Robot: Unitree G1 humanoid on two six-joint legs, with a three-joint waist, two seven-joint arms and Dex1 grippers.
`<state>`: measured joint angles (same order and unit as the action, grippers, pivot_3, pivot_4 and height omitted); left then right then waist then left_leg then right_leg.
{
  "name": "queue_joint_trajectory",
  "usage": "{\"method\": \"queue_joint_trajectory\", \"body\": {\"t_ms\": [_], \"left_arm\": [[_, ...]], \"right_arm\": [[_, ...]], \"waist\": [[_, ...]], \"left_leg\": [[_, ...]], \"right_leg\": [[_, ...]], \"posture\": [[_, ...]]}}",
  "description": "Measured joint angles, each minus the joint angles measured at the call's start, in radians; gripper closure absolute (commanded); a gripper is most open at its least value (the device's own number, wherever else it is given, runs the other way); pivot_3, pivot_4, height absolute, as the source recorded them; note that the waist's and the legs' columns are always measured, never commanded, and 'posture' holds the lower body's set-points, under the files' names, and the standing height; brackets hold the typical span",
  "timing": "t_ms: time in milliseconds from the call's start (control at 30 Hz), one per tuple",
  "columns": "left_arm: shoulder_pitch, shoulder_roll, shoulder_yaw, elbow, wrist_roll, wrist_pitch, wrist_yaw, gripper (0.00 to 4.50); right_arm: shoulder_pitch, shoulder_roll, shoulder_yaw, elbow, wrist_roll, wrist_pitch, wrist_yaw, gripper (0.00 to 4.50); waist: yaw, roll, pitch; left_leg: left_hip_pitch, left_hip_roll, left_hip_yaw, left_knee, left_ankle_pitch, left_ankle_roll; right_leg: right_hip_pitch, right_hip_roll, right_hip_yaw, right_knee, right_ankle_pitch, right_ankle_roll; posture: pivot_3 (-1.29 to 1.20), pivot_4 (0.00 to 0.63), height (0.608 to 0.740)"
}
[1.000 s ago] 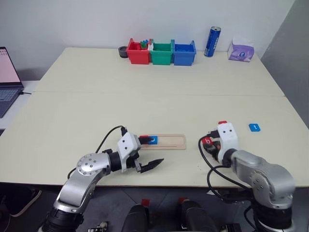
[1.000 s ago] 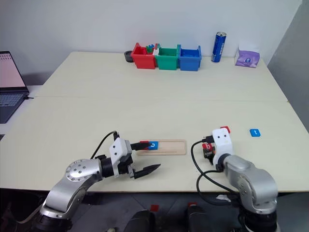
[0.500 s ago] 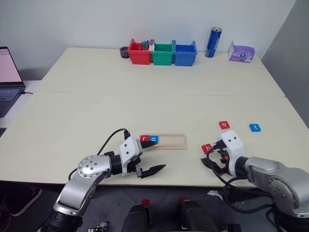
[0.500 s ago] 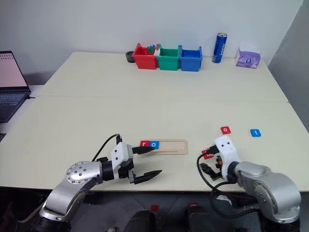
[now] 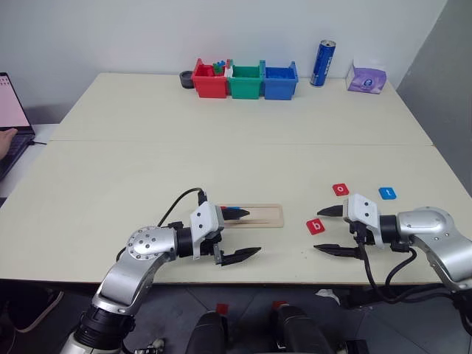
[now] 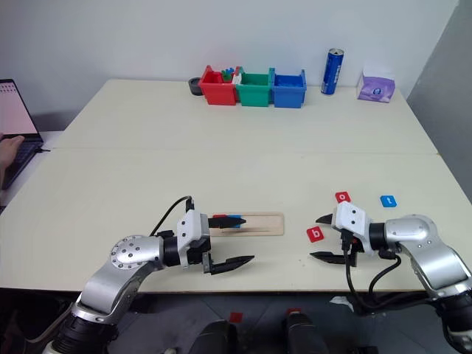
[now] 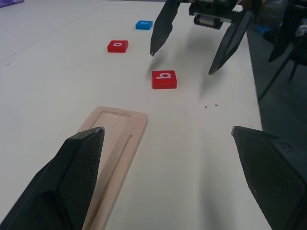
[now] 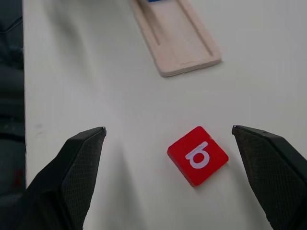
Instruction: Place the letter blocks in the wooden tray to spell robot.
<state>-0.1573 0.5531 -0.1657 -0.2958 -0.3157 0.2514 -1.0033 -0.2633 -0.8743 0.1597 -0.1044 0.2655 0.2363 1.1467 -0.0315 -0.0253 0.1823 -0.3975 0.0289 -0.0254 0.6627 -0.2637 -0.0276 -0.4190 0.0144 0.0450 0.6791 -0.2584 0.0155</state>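
Right wrist view looks down on the red b tile [image 8: 197,155], flat on the table [image 5: 221,140] between wide-apart fingers [image 8: 81,165], untouched and skewed to them. Right gripper [image 5: 330,230] hangs just right of that tile, empty. Left gripper [image 5: 243,234] likewise spread and empty, far finger over the wooden tray [image 5: 262,215], near finger off its near edge.

Tray near the front edge, about centred left to right; red r and blue o [image 5: 230,212] at its left end, partly hidden by that finger, right stretch of groove bare. Red o tile [image 5: 340,189] and blue t tile [image 5: 387,192] farther off to the right, well apart from the tray.

Risks, as judged from this:
- Closing on the skewed b corner-to-corner: likely to twist or pop out of the pads.
- Thin tile flat on the table: pads may scrape over it and push it toward the near edge.
- Left finger over the tray: possible clash with an incoming right hand, or a nudge to the seated letters.
- Two o tiles and a b readable upside down: wrong order or wrong orientation easily made.
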Motion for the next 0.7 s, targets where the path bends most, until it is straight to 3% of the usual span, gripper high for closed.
{"method": "queue_joint_trajectory", "body": {"t_ms": [233, 467, 700], "left_arm": [[-0.015, -0.009, -0.022, -0.001, -0.001, -0.001, -0.026, 0.0], [-0.013, -0.01, -0.025, 0.002, -0.001, -0.016, -0.034, 0.0], [-0.024, -0.011, -0.026, -0.013, -0.001, 0.019, -0.028, 0.0]], "right_arm": [[-0.14, 0.09, 0.055, 0.278, -0.086, -0.189, 0.075, 0.02], [-0.161, 0.115, 0.061, 0.39, -0.109, -0.292, 0.105, 0.02], [-0.17, 0.133, 0.061, 0.425, -0.118, -0.31, 0.12, 2.3]], "waist": [[0.001, 0.0, 0.0], [0.002, 0.0, 0.0], [0.002, 0.0, 0.0]], "left_leg": [[0.0, 0.0, -0.001, 0.0, 0.0, 0.0], [0.002, 0.0, 0.0, 0.0, 0.0, 0.0], [0.01, 0.0, 0.0, 0.0, 0.0, 0.0]], "right_leg": [[0.0, 0.0, 0.0, 0.001, 0.0, -0.001], [0.002, 0.0, 0.0, 0.001, 0.0, -0.001], [0.009, 0.0, 0.0, 0.001, 0.0, 0.0]], "posture": [[0.0, 0.15, 0.74], [0.0, 0.15, 0.74], [0.0, 0.15, 0.74]]}}
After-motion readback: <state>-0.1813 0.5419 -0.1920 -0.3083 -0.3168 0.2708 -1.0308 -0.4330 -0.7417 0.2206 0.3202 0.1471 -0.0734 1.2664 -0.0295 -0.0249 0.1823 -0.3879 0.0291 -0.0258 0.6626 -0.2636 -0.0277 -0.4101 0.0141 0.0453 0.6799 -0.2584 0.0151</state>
